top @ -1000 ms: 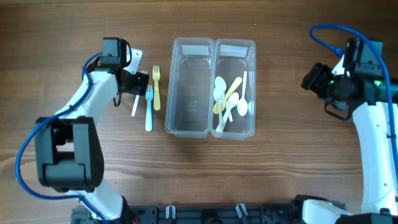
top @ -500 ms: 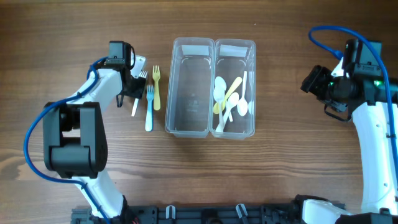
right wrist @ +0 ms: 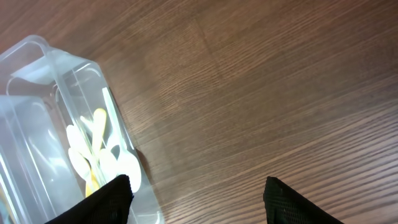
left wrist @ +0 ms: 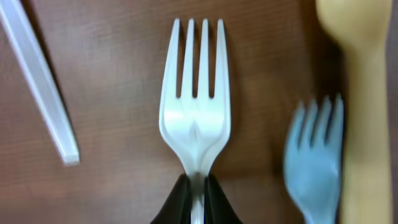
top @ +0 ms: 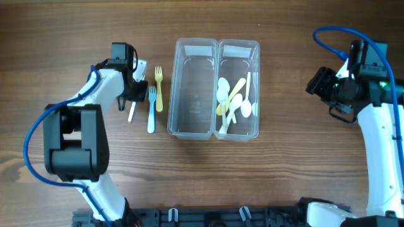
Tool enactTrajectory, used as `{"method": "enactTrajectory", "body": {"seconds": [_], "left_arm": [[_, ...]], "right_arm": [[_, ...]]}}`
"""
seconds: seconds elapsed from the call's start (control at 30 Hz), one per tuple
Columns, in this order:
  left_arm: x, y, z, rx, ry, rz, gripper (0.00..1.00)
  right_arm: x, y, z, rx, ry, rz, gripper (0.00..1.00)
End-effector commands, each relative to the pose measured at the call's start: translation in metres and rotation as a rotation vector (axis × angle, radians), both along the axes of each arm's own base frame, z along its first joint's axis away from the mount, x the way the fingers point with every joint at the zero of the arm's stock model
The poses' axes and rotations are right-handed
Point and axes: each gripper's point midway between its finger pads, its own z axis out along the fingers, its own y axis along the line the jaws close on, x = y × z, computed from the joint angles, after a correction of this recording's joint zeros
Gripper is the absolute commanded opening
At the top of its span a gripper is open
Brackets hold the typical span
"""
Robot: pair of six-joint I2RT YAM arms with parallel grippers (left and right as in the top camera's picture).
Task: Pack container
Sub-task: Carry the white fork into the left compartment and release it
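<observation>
A white fork point(left wrist: 194, 118) is clamped at its handle by the left gripper point(left wrist: 195, 196), beside a blue fork point(left wrist: 314, 155) left of the clear container point(top: 216, 82), while the right gripper point(right wrist: 198, 190) is held spread.

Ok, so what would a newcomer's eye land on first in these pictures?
The white fork, pinched at its neck by the left gripper, fills the left wrist view. Overhead, the clear container sits centred, white and yellow spoons piled in its right half, its left half bare.
</observation>
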Motion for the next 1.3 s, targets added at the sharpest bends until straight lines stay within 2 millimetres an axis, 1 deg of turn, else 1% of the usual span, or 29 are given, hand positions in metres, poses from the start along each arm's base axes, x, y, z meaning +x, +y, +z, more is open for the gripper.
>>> {"method": "enactTrajectory", "body": {"seconds": [0.0, 0.13, 0.2, 0.23, 0.27, 0.3, 0.33, 0.37, 0.43, 0.53, 0.67, 0.77, 0.8, 0.83, 0.87, 0.9, 0.97, 1.1, 1.2, 1.27], "left_arm": [[0.016, -0.018, 0.079, -0.027, -0.169, 0.026, 0.04], [0.015, -0.044, 0.141, -0.063, -0.323, -0.017, 0.04], [0.010, -0.059, 0.165, -0.105, -0.382, -0.007, 0.04], [0.006, -0.072, 0.178, -0.150, -0.409, -0.002, 0.04], [0.003, -0.081, 0.184, -0.180, -0.419, -0.007, 0.04], [-0.005, -0.099, 0.192, -0.245, -0.421, 0.011, 0.04], [-0.007, -0.104, 0.193, -0.264, -0.415, 0.027, 0.04], [-0.010, -0.111, 0.192, -0.284, -0.403, 0.052, 0.04], [-0.014, -0.124, 0.181, -0.309, -0.364, 0.085, 0.04], [-0.020, -0.144, 0.153, -0.316, -0.292, 0.098, 0.04], [-0.026, -0.173, 0.113, -0.291, -0.200, 0.045, 0.04], [-0.030, -0.185, 0.089, -0.268, -0.149, 0.019, 0.04], [-0.030, -0.186, 0.084, -0.263, -0.139, 0.016, 0.07], [-0.031, -0.186, 0.082, -0.261, -0.133, 0.016, 0.25], [-0.032, -0.187, 0.081, -0.263, -0.123, 0.015, 0.69], [-0.034, -0.185, 0.083, -0.264, -0.117, 0.018, 1.00], [-0.034, -0.179, 0.094, -0.268, -0.115, 0.027, 1.00], [-0.032, -0.156, 0.129, -0.290, -0.136, 0.082, 1.00], [-0.032, -0.132, 0.147, -0.291, -0.160, 0.136, 1.00], [-0.033, -0.112, 0.151, -0.267, -0.165, 0.184, 1.00]], "right_arm": [[0.001, 0.001, -0.004, 0.013, 0.010, 0.002, 0.68], [0.002, 0.001, -0.004, 0.012, 0.005, 0.002, 0.68], [0.002, 0.001, -0.004, 0.012, 0.005, 0.002, 0.68], [0.002, 0.001, -0.004, 0.011, 0.005, 0.002, 0.68], [0.002, 0.001, -0.004, 0.011, 0.005, 0.002, 0.68], [0.002, 0.001, -0.004, 0.011, 0.005, 0.002, 0.68], [0.002, 0.001, -0.003, 0.012, 0.004, 0.002, 0.68], [0.002, 0.001, -0.003, 0.012, 0.003, 0.002, 0.68], [0.003, 0.001, -0.003, 0.011, 0.002, 0.002, 0.68], [0.003, 0.001, -0.003, 0.012, 0.002, 0.000, 0.68], [0.003, 0.001, -0.003, 0.012, -0.001, 0.001, 0.68], [0.003, 0.001, -0.003, 0.011, 0.002, 0.002, 0.68], [0.002, 0.001, -0.003, 0.011, 0.003, 0.002, 0.68], [0.002, 0.001, -0.003, 0.011, 0.004, 0.002, 0.68], [0.002, 0.001, -0.004, 0.012, 0.005, 0.002, 0.68], [0.002, 0.001, -0.004, 0.012, 0.005, 0.002, 0.68], [0.002, 0.001, -0.004, 0.012, 0.005, 0.002, 0.68], [0.002, 0.001, -0.004, 0.012, 0.005, 0.002, 0.68], [0.002, 0.001, -0.004, 0.012, 0.005, 0.002, 0.68], [0.002, 0.001, -0.004, 0.012, 0.006, 0.002, 0.68]]}}
